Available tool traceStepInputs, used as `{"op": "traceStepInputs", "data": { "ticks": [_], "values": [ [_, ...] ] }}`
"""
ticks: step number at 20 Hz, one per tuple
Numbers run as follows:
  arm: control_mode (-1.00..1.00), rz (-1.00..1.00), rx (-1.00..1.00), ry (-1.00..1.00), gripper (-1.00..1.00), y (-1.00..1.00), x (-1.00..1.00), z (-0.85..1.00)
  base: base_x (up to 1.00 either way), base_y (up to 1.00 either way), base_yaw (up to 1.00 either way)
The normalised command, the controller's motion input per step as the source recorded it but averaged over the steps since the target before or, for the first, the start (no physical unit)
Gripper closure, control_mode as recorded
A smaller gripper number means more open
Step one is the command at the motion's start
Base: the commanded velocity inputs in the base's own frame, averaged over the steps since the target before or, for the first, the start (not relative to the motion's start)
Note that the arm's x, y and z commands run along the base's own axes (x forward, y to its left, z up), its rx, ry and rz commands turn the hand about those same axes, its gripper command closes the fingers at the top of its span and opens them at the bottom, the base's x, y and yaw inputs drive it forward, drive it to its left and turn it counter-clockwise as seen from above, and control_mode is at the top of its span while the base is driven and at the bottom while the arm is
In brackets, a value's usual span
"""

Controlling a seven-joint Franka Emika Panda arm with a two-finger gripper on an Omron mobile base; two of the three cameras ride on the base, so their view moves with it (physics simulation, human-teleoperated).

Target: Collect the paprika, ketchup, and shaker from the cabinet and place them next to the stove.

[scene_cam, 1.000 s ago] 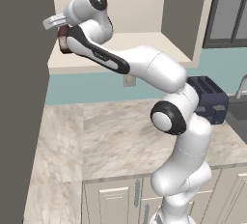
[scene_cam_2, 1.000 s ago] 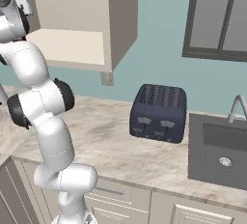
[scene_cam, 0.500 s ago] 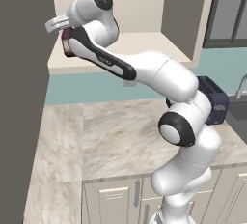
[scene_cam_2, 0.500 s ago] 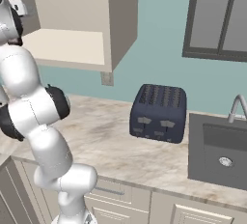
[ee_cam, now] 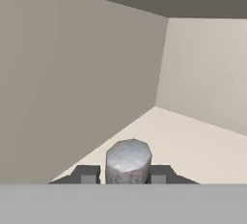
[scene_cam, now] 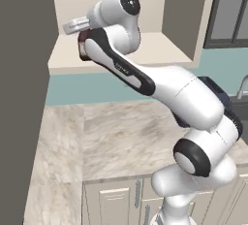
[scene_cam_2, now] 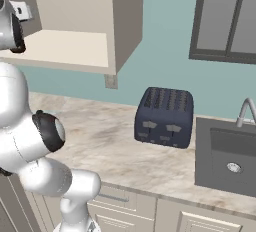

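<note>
even flat rendered light (soft shadows), no glare

I see a mottled grey-beige stone-look counter (scene_cam: 121, 136), smooth and faintly glossy. The beige wall cabinet (scene_cam_2: 75, 51) looks matt, painted. The dark ribbed toaster (scene_cam_2: 165, 116) looks dull. The greyish speckled jar cap (ee_cam: 128, 160) looks matt.

Cabinet (scene_cam: 160, 44) showing plain beige, shelf paler cream. Jar cap (ee_cam: 128, 161) between dark grey fingertips (ee_cam: 87, 174) reading mottled pale grey; dark red-brown paprika (scene_cam: 83, 49) body peeking beside white arm. Counter (scene_cam_2: 120, 146) showing beige-grey marbling. Toaster (scene_cam_2: 165, 117) appearing dark navy, ribbed top. Wall (scene_cam_2: 165, 51) showing teal.
</note>
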Motion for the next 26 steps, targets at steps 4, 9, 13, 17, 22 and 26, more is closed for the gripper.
{"op": "traceStepInputs", "data": {
  "ticks": [4, 9, 13, 17, 22, 26],
  "values": [
    [-1.0, 0.0, 0.07, -0.04, 1.0, -0.76, -0.42, -0.01, 0.0, 0.0, 0.0],
    [-1.0, 0.0, 0.07, -0.01, 1.0, -0.71, -0.46, -0.13, 0.0, 0.0, 0.0],
    [-1.0, 0.0, 0.05, 0.0, 1.0, -0.61, -0.53, -0.24, 0.0, 0.0, 0.0],
    [-1.0, 0.0, 0.03, 0.0, 1.0, -0.53, -0.57, -0.23, 0.0, 0.0, 0.0],
    [-1.0, 0.0, 0.0, 0.0, 1.0, -0.38, -0.6, -0.18, 0.0, 0.0, 0.0],
    [-1.0, 0.0, 0.0, 0.01, 1.0, -0.14, -0.46, -0.26, 0.0, 0.0, 0.0]
  ]
}}
